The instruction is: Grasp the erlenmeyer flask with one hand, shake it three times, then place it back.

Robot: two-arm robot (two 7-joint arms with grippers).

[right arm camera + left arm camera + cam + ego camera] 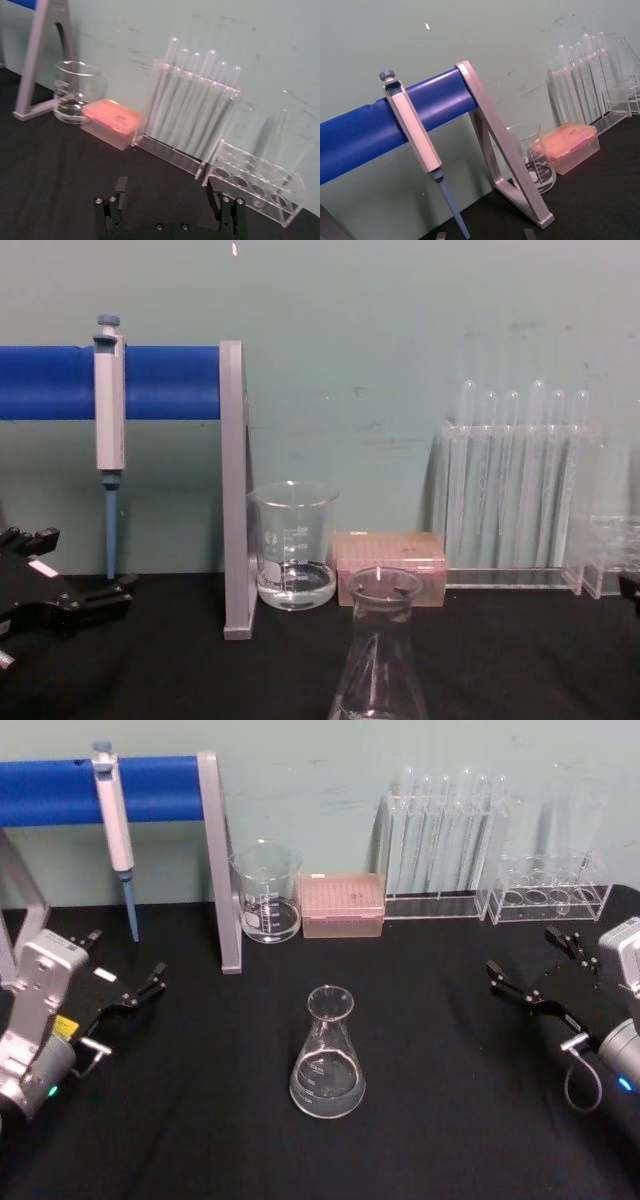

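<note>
1. The erlenmeyer flask (pixel 327 1055) stands upright on the black table (pixel 440 1120). Nothing touches it, its mouth is open, and a little clear liquid sits in the base.
2. Risk: the glass wall is smooth and sloped. Fingers closing on the cone would likely slide up toward the neck, so the flask could slip or tip over.
3. Risk: a finger coming in low from either side of the flask could nudge the base before closing and shove or topple it.
4. Risk: with no stopper, a hard shake or a tilted hold would probably slosh liquid out over the rim.
5. Risk: the beaker (pixel 267 892) and the pink tip box (pixel 343 905) stand behind the flask, near enough that a wide swing could clip them. The test tube rack (pixel 445 830) is behind the flask and to its right.
6. Risk: setting the flask back off-level could leave it rocking on its base edge.
7. Left gripper (pixel 125 960): well apart from the flask, to its left. Fingers are spread wide, holding nothing and touching nothing.
8. Right gripper (pixel 525 952): well apart from the flask, to its right. The right wrist view shows a wide bare gap between its fingers (pixel 120 189), so it holds nothing.
9. Both grippers sit about equally far from the flask, so I cannot tell which one takes it. The grasp is not yet begun.
</note>
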